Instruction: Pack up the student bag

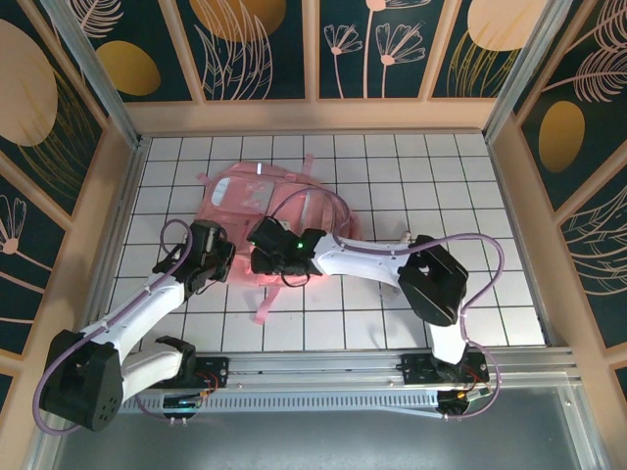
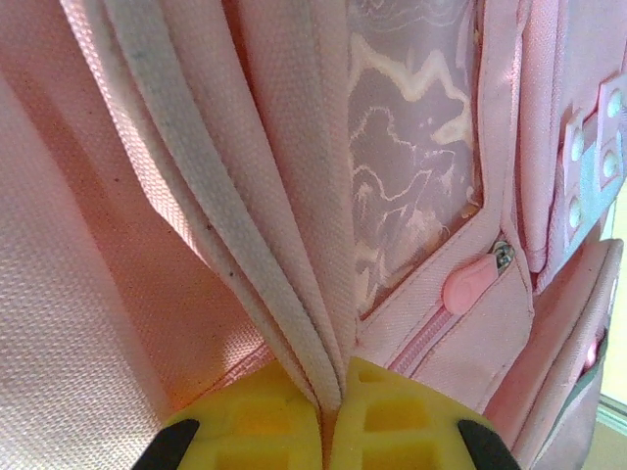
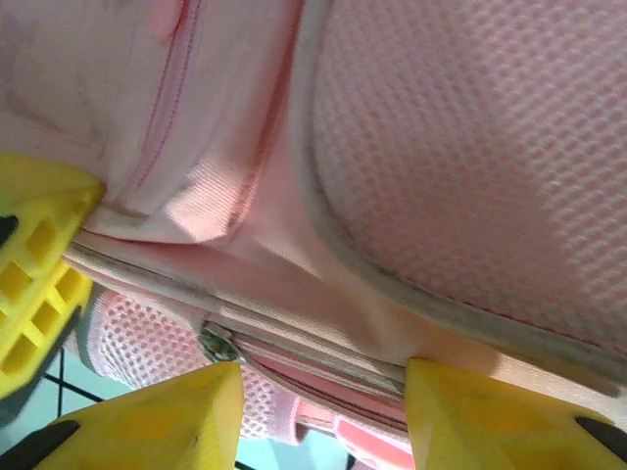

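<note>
Camera above the arms: the student bag lies flat on the white gridded desk, left of centre and in its far half. Its long axis runs roughly from left to right, leaning a little. One loose strap trails off its near side towards the arm bases. Both arms reach in to that near side. The left pincer sits at the bag's near-left corner. The right pincer is just beside it, at the middle of the near edge, with its forearm coming in from the right.

Left wrist camera: the left pincer has its yellow tips pressed together on a gathered fold of the bag's pink fabric. The fold has a whitish bound edge, and it rises straight out of the seam between the tips and fans up and to the left. To the right of the fold lies a translucent panel with pale swirls. Below the panel, a pink zip pull hangs at the upper end of a slanted zip.

Right wrist camera: the right pincer stands spread, its two yellow tips well apart. The bag's zipped edge crosses the gap just above the tips without being pinched. A padded mesh panel of the bag spreads across the upper right.
</note>
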